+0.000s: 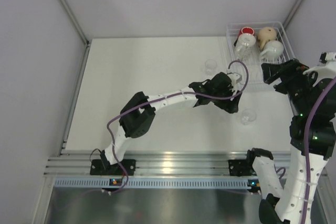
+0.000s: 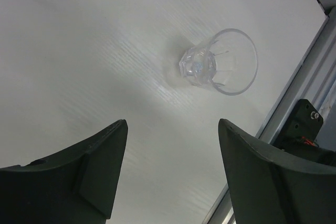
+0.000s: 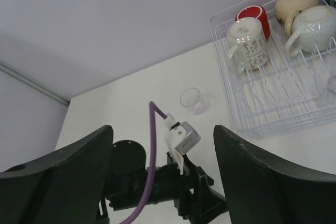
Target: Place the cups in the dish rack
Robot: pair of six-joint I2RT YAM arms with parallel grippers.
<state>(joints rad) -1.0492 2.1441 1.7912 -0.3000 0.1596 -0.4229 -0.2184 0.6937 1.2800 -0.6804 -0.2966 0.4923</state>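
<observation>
The white wire dish rack (image 1: 231, 45) stands at the far right. It holds a red cup (image 1: 247, 31), a beige mug (image 1: 266, 35), a white mug (image 1: 272, 50) and a patterned white mug (image 1: 242, 48). One clear glass tumbler (image 1: 211, 66) stands on the table left of the rack. Another tumbler (image 1: 247, 115) stands nearer, and also shows in the left wrist view (image 2: 220, 61). My left gripper (image 1: 233, 107) is open and empty, just short of that nearer tumbler (image 2: 173, 129). My right gripper (image 1: 269, 73) is open and empty, raised near the rack's front edge (image 3: 163, 135).
In the right wrist view the rack (image 3: 262, 103) with its cups is at the upper right, the far tumbler (image 3: 191, 99) is left of it, and the left arm's wrist (image 3: 178, 182) is below. Metal rails (image 1: 173, 161) run along the near table edge. Walls enclose the table.
</observation>
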